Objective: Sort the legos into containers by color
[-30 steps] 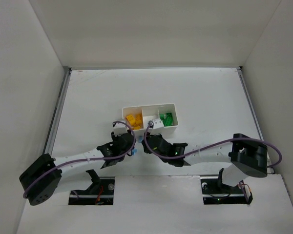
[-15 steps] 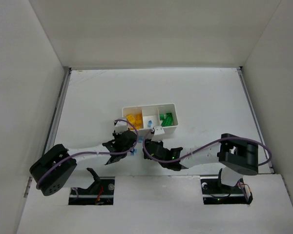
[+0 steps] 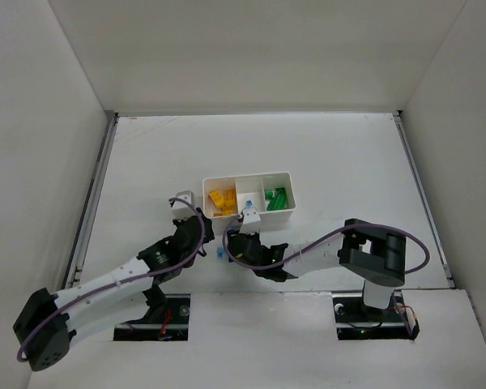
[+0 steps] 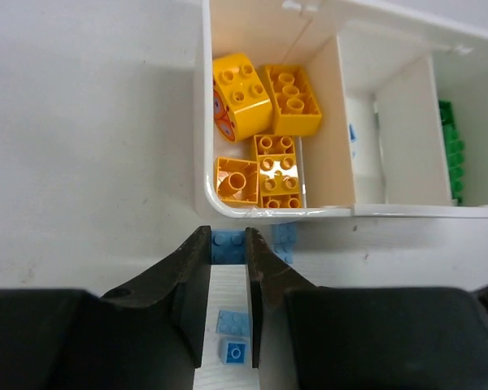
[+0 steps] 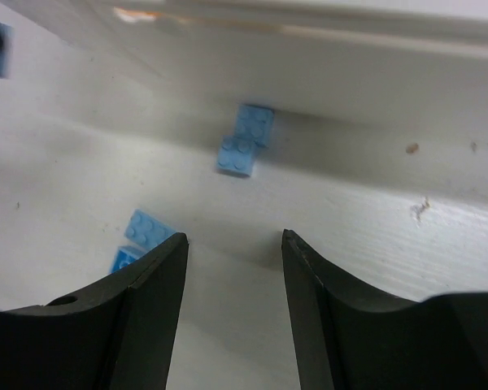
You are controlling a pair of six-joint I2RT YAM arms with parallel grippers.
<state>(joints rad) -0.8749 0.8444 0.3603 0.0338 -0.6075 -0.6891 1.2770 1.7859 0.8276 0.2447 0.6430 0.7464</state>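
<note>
Yellow-orange legos (image 4: 264, 138) are gathered in the left compartment of the white tray (image 4: 202, 122), upper centre (green ones (image 4: 451, 154) far right). Light blue legos (image 5: 244, 142) are left on the table (image 4: 81, 162) against its wall. The left gripper (image 4: 228, 236) is closed on a light blue lego; the right gripper (image 5: 234, 240) is spread open.
</note>
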